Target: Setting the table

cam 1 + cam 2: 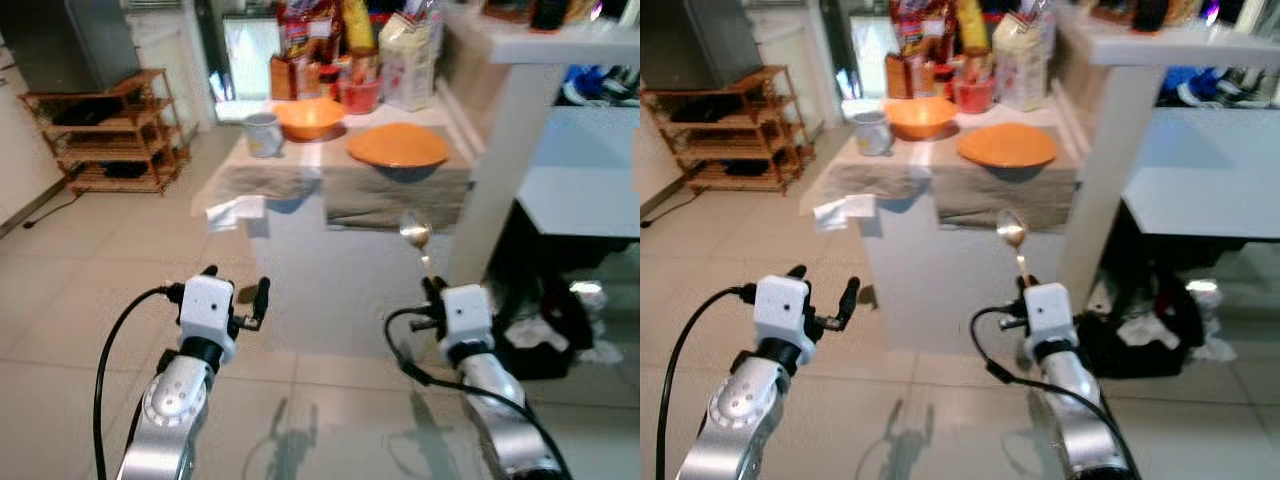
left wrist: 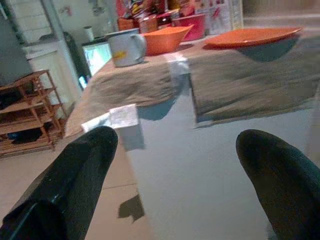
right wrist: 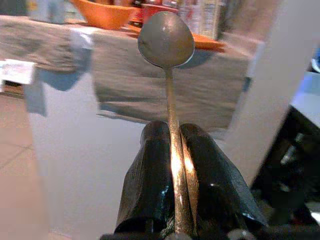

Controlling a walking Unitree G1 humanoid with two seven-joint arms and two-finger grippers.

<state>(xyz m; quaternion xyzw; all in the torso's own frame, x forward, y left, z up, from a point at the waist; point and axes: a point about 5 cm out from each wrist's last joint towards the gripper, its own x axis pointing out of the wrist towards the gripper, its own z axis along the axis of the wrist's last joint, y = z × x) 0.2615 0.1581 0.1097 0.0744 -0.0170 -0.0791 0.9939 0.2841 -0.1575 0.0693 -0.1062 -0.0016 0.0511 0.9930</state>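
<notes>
A metal spoon (image 1: 415, 234) sticks up and forward, bowl end out, from my right gripper (image 1: 431, 283), which is shut on its handle (image 3: 173, 150). It hangs short of the table's near end. My left gripper (image 1: 236, 290) stands open and empty at the same distance. On the white table (image 1: 300, 270) lie two grey placemats (image 1: 385, 195). An orange plate (image 1: 398, 145) rests on the right mat. On the left mat stand an orange bowl (image 1: 308, 117) and a grey mug (image 1: 263, 134). A folded paper napkin (image 1: 236, 211) lies at the table's near left edge.
Boxes, jars and a red cup (image 1: 360, 95) crowd the table's far end. A white post (image 1: 505, 150) of a raised counter stands right of the table, dark bags (image 1: 550, 320) on the floor behind it. A wooden shelf rack (image 1: 110, 130) stands far left on the tiled floor.
</notes>
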